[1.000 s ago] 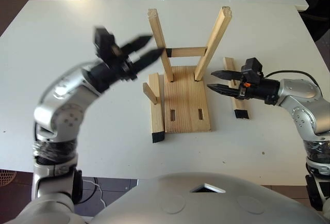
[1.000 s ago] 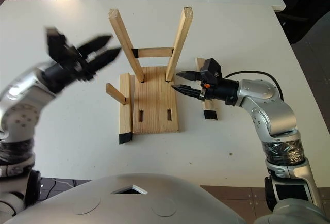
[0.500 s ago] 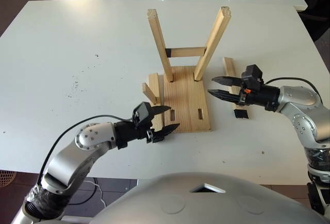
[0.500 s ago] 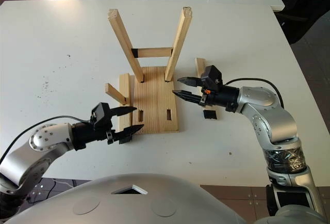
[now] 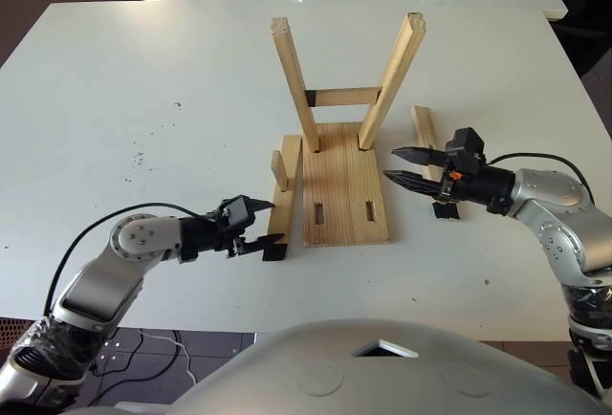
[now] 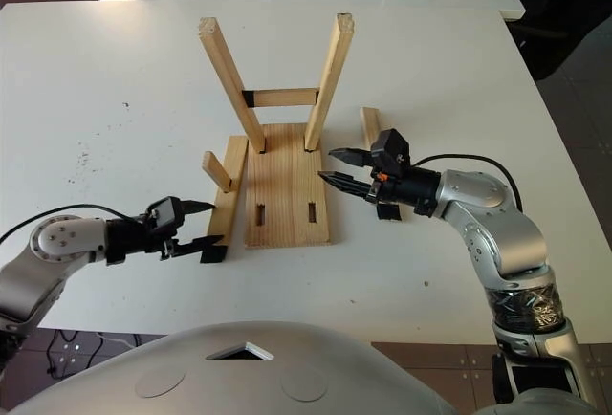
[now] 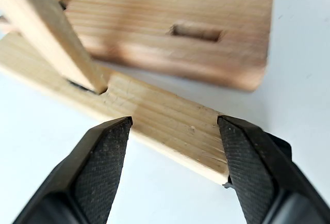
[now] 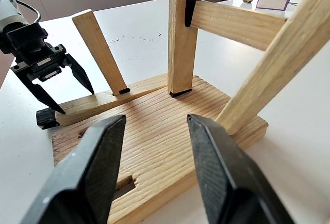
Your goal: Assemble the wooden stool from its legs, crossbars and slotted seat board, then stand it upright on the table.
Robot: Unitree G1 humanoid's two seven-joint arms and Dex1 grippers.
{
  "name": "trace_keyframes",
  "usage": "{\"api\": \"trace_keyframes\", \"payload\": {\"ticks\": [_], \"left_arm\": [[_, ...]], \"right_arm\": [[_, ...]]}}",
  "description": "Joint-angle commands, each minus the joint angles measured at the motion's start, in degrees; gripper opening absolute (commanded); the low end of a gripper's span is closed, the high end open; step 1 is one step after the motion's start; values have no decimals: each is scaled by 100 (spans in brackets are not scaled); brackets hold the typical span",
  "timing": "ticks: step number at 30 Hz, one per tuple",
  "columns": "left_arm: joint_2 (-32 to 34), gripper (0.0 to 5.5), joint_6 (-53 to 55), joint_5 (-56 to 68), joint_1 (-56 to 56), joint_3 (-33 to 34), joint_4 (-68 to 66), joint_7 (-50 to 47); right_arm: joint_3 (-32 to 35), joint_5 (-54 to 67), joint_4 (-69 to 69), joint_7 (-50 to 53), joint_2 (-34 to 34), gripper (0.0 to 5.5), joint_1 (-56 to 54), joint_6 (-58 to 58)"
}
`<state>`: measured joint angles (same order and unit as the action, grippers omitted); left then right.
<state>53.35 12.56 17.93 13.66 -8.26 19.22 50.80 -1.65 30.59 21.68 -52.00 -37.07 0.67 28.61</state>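
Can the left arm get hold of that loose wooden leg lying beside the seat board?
Probably yes: the left end effector is open, with its fingers spaced along the loose leg's near end and nothing between.
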Motion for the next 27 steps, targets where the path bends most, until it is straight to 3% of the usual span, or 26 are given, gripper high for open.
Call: {"api": "trace_keyframes", "payload": {"ticks": [1,6,11,18,26,27], "left_arm": [[373,307,122,-491,-58,223,-769,103],[579,307,-150,-687,-454,501,-1435,224],[347,307,240,-335,-772,764,-1482,235],[-215,307,836,-69,-820,636,-1191,175],[-876,307,631,-855,-1300,163,-2405,-385],[-955,288,587,-877,-1330,177,-2477,-471]], "right_arm": [[53,-26,81,65,7,218,77,-45],[39,-57,68,90,25,218,83,-72],[17,-79,64,106,28,218,97,-101],[-41,-111,-9,65,3,218,30,-116],[-147,-182,-104,-16,1,218,-68,-136],[-157,-193,-115,-28,2,218,-86,-136]]}}
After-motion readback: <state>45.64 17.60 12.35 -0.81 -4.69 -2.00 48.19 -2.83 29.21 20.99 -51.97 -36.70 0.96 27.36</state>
